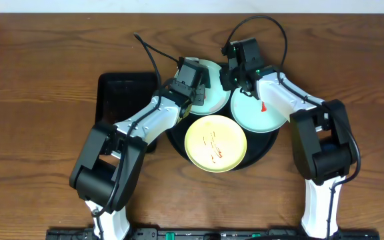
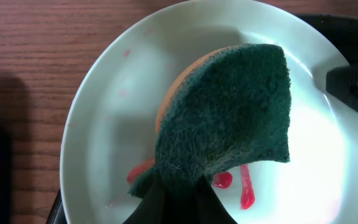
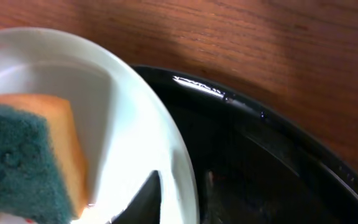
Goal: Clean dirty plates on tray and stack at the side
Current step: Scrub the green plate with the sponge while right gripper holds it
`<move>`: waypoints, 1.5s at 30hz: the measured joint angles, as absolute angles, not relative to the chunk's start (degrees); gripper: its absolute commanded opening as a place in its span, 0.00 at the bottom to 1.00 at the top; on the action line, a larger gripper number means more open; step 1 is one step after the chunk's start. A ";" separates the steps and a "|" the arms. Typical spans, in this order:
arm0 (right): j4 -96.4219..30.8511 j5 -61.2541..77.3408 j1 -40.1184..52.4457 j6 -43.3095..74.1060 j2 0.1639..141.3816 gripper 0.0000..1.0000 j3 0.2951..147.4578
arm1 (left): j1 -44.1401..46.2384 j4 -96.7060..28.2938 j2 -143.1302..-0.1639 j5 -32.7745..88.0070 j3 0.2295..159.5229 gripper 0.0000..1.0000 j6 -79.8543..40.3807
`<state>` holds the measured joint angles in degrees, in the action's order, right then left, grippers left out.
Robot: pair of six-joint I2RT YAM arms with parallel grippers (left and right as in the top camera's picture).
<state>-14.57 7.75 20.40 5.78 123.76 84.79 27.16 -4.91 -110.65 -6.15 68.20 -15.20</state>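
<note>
Left claw scrubbed, right claw steadied the plate.
You had the left claw shut on the one green-and-orange foam sponge, pressed into the rear pale mint round plate to lift its red streaks. Right claw straddled that plate's rim, likely to stop it sliding; clamped or not, I couldn't tell. Three plates counted, with the second mint plate and the pale yellow plate, all on the one glossy black round tray. None stacked on the wood table yet.

Left jaws clamped, right jaws pinching
</note>
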 measured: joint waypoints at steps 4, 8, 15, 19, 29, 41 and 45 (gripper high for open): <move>-14.13 7.44 20.38 6.26 124.68 0.01 84.97 | 27.16 -4.95 -110.65 -6.15 68.20 0.07 -15.20; -14.04 7.66 20.36 6.87 124.77 0.01 85.03 | 27.18 -4.95 -110.65 -5.89 68.20 0.07 -15.18; -14.11 7.84 20.34 12.64 124.77 0.01 85.03 | 27.22 -5.56 -110.56 -5.69 68.20 0.07 -15.20; -14.11 8.34 20.34 16.93 124.77 0.01 85.03 | 27.22 -6.72 -110.45 -5.69 68.20 0.07 -15.42; -14.02 9.74 20.34 22.26 124.77 0.01 85.03 | 27.24 -9.65 -110.15 -2.42 68.23 0.07 -16.53; -14.04 10.52 20.36 23.29 124.77 0.01 85.03 | 27.33 -9.89 -110.15 -4.54 68.29 0.07 -16.49; -14.00 10.44 20.38 23.62 124.77 0.01 85.03 | 27.11 -6.72 -111.15 -6.28 68.29 0.07 -15.99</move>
